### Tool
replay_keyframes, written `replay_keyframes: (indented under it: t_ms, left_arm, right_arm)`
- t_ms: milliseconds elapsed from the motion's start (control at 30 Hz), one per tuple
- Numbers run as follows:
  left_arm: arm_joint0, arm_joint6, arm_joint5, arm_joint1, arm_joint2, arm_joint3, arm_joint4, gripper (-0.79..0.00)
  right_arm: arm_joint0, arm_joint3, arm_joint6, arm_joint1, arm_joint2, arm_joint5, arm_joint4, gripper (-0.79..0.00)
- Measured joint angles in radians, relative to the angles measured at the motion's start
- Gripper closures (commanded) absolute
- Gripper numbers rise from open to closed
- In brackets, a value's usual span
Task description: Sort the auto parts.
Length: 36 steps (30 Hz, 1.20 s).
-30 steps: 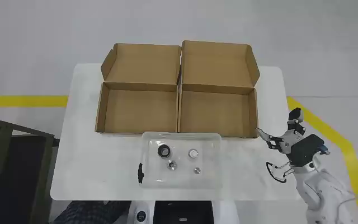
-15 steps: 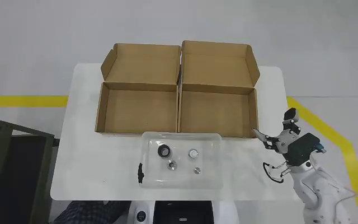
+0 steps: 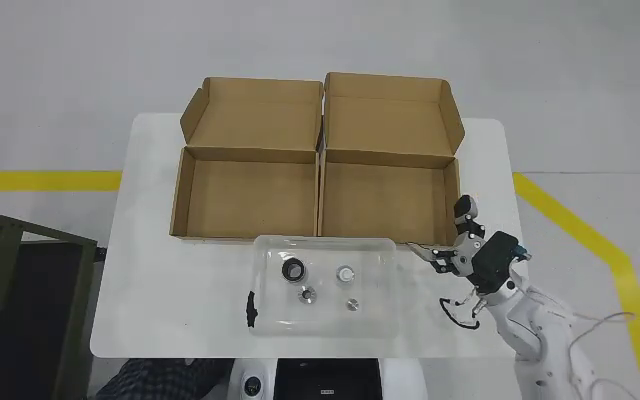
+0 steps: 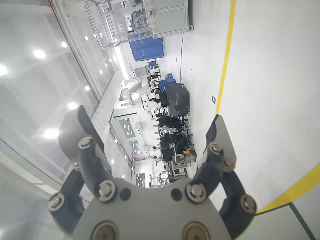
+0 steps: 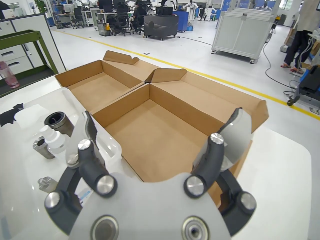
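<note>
Cardboard marks the far side of the job. Two open boxes stand side by side on the white table (image 3: 150, 290), the left box (image 3: 245, 200) and the right box (image 3: 385, 205), and we see nothing in either. Just in front of them lies the clear tray (image 3: 325, 241), which holds all the auto parts: a dark bushing (image 3: 293, 270), a white part (image 3: 346, 272), a metal cylinder (image 3: 309, 293) and a small metal piece (image 3: 353, 304). A black scrap (image 3: 249, 308) sits at the tray's left edge.

Our right tool (image 3: 436, 223) hangs just beside the tray's right end, near the front corner of the right box. Its fingers are spread wide with nothing between them. Our left tool (image 4: 150, 116) is likewise released and empty, and it points out at the room, away from the table.

We judge that sorting has not begun and that the step in hand is the approach for a first pick. Next, the right tool must cross the tray's wall, come down over a single part and clench on it alone. The white part and the small metal piece lie nearest. The parts are small and some look smooth, so the fingers need to centre well. We cannot tell which box takes which part.
</note>
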Motion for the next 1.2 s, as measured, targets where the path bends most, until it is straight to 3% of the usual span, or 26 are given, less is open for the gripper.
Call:
replay_keyframes:
  t_ms: [333, 600, 900, 1200]
  left_arm:
    - [0.0, 0.0, 0.0, 0.0, 0.0, 0.0, 0.0, -0.785]
    - [0.0, 0.0, 0.0, 0.0, 0.0, 0.0, 0.0, -0.785]
    - [0.0, 0.0, 0.0, 0.0, 0.0, 0.0, 0.0, -0.785]
    - [0.0, 0.0, 0.0, 0.0, 0.0, 0.0, 0.0, -0.785]
  right_arm:
    - [0.074, 0.012, 0.117, 0.0, -0.128, -0.072, 0.082, -0.785]
    - [0.126, -0.006, 0.31, 0.006, -0.209, -0.149, 0.146, -0.785]
    - [0.139, -0.089, 0.505, 0.021, -0.273, -0.222, 0.113, -0.785]
    - [0.144, -0.119, 0.627, 0.035, -0.32, -0.26, 0.105, -0.785]
